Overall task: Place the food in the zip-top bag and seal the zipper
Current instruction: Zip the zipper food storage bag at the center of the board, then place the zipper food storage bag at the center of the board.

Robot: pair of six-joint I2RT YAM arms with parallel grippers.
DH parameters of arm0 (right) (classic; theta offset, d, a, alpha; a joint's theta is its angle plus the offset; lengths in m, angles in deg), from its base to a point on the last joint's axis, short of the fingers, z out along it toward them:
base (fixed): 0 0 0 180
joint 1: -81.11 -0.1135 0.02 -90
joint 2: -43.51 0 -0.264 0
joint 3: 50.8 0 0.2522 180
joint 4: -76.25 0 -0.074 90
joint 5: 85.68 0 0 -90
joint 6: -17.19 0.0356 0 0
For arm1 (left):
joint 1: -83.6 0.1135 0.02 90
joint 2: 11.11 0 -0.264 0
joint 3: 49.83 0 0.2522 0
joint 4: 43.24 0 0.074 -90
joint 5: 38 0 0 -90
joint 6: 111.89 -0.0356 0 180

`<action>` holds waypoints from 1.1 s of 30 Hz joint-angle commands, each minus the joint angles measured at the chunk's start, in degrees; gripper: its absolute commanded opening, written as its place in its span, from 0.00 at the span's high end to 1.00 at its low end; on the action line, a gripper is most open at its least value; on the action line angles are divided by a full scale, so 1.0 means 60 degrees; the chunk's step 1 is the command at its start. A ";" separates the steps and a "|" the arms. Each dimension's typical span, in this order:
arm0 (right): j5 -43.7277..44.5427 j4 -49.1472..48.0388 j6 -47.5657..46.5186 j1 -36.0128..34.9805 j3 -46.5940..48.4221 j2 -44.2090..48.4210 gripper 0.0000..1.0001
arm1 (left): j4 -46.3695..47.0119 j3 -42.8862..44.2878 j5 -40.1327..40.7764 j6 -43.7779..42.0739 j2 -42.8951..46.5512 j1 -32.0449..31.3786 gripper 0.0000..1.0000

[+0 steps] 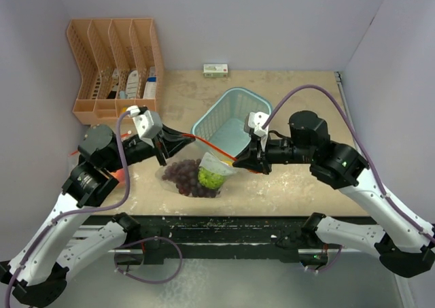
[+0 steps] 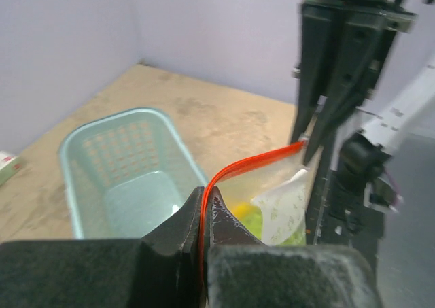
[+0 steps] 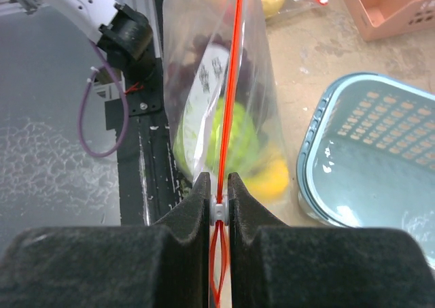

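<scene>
The clear zip-top bag (image 1: 197,175) hangs between my two grippers with its orange-red zipper (image 1: 216,148) pulled taut. Inside it are a dark red grape bunch (image 1: 185,177), a green item (image 1: 211,179) and a yellow fruit (image 3: 270,179). My left gripper (image 1: 192,139) is shut on the left end of the zipper (image 2: 204,206). My right gripper (image 1: 239,162) is shut on the small white slider (image 3: 217,208) of the zipper (image 3: 231,83). Behind the slider the strip is split open.
A light blue mesh basket (image 1: 231,121) stands just behind the bag, empty inside. A peach-coloured file organiser (image 1: 115,70) stands at the back left. A small white-green box (image 1: 215,69) lies by the back wall.
</scene>
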 commanded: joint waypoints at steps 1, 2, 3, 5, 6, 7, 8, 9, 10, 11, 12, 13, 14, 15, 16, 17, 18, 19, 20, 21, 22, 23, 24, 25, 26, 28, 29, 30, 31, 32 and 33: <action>0.0460 0.0554 0.0385 0.0016 -0.0316 0.0508 0.99 | 0.0569 0.0793 0.3589 -0.0514 0.0561 0.0087 1.00; 0.0534 0.0563 0.0429 0.0022 -0.0375 0.0594 0.99 | 0.0536 0.0806 0.4002 -0.0504 0.0608 0.0080 1.00; 0.0598 0.0559 0.0480 0.0023 -0.0430 0.0660 0.99 | 0.0502 0.0813 0.4525 -0.0502 0.0649 0.0082 1.00; 0.0746 0.0571 0.0561 0.0023 -0.0537 0.0806 0.98 | 0.0482 0.0790 0.5134 -0.0573 0.0760 0.0086 1.00; 0.0807 0.0578 0.0581 0.0023 -0.0584 0.0872 0.98 | 0.0481 0.0781 0.5326 -0.0641 0.0794 0.0083 1.00; 0.0875 0.0586 0.0613 0.0016 -0.0628 0.0931 0.98 | 0.0455 0.0799 0.5422 -0.0712 0.0806 0.0080 1.00; 0.0988 0.0564 0.0650 0.0022 -0.0674 0.0970 0.98 | 0.0421 0.0826 0.5430 -0.0759 0.0806 0.0086 1.00; 0.1085 0.0563 0.0695 0.0023 -0.0693 0.0998 0.98 | 0.0409 0.0836 0.5402 -0.0778 0.0820 0.0079 1.00; 0.1254 0.0583 0.0717 0.0023 -0.0701 0.1020 0.97 | 0.0395 0.0839 0.5389 -0.0767 0.0826 0.0080 1.00; 0.1504 0.0576 0.0767 0.0023 -0.0691 0.1012 0.96 | 0.0393 0.0826 0.5364 -0.0757 0.0830 0.0087 1.00; 0.1838 0.0553 0.0849 0.0023 -0.0664 0.1000 0.91 | 0.0380 0.0825 0.5333 -0.0752 0.0812 0.0090 1.00; 0.2244 0.0517 0.0967 0.0023 -0.0616 0.0982 0.83 | 0.0380 0.0813 0.5325 -0.0731 0.0814 0.0080 1.00; 0.2578 0.0454 0.1060 0.0023 -0.0563 0.0965 0.73 | 0.0386 0.0799 0.5330 -0.0727 0.0797 0.0087 1.00; 0.2948 0.0364 0.1164 0.0023 -0.0514 0.0950 0.60 | 0.0368 0.0790 0.5393 -0.0743 0.0781 0.0083 1.00; 0.3338 0.0248 0.1297 0.0023 -0.0444 0.0955 0.50 | 0.0327 0.0794 0.5512 -0.0765 0.0764 0.0079 1.00; 0.3836 0.0102 0.1503 0.0023 -0.0375 0.0949 0.39 | 0.0271 0.0788 0.5677 -0.0777 0.0744 0.0093 1.00; 0.4317 -0.0045 0.1744 0.0021 -0.0291 0.0941 0.23 | 0.0176 0.0787 0.5881 -0.0767 0.0719 0.0084 1.00; 0.4714 -0.0121 0.1969 0.0023 -0.0198 0.0916 0.16 | 0.0040 0.0827 0.6143 -0.0746 0.0674 0.0088 1.00; 0.5092 -0.0142 0.2185 0.0023 -0.0078 0.0850 0.04 | -0.0118 0.0858 0.6403 -0.0686 0.0632 0.0079 1.00; 0.5412 -0.0126 0.2372 0.0023 0.0026 0.0756 0.00 | -0.0277 0.0898 0.6673 -0.0589 0.0608 0.0086 1.00; 0.5681 -0.0038 0.2538 0.0016 0.0122 0.0642 0.01 | -0.0416 0.0923 0.6972 -0.0489 0.0596 0.0081 1.00; 0.5923 0.0050 0.2681 0.0022 0.0201 0.0481 0.01 | -0.0531 0.0934 0.7279 -0.0389 0.0580 0.0078 1.00; 0.6148 0.0123 0.2811 0.0023 0.0242 0.0315 0.00 | -0.0660 0.0951 0.7656 -0.0290 0.0572 0.0079 1.00; 0.6412 0.0185 0.2948 0.0023 0.0253 0.0136 0.01 | -0.0790 0.0967 0.8071 -0.0203 0.0551 0.0078 0.98; 0.6637 0.0222 0.3186 0.0023 0.0243 -0.0031 0.01 | -0.0894 0.0957 0.8515 -0.0056 0.0547 0.0083 0.84; 0.6794 0.0180 0.3460 0.0022 0.0150 -0.0311 0.00 | -0.1047 0.0886 0.9333 0.0254 0.0477 0.0091 0.20; 0.6800 0.0115 0.3591 0.0023 0.0058 -0.0376 0.01 | -0.1128 0.0847 0.9520 0.0349 0.0400 0.0083 0.02; 0.6770 0.0005 0.3703 0.0023 -0.0023 -0.0397 0.00 | -0.1286 0.0840 0.9619 0.0439 0.0314 0.0090 0.00; 0.6724 -0.0097 0.3823 0.0021 -0.0084 -0.0392 0.00 | -0.1419 0.0839 0.9602 0.0518 0.0224 0.0083 0.01; 0.6707 -0.0227 0.3939 0.0017 -0.0169 -0.0335 0.00 | -0.1529 0.0848 0.9451 0.0539 0.0132 0.0088 0.01; 0.6742 -0.0390 0.4072 0.0022 -0.0258 -0.0253 0.00 | -0.1644 0.0864 0.9356 0.0560 0.0062 0.0083 0.01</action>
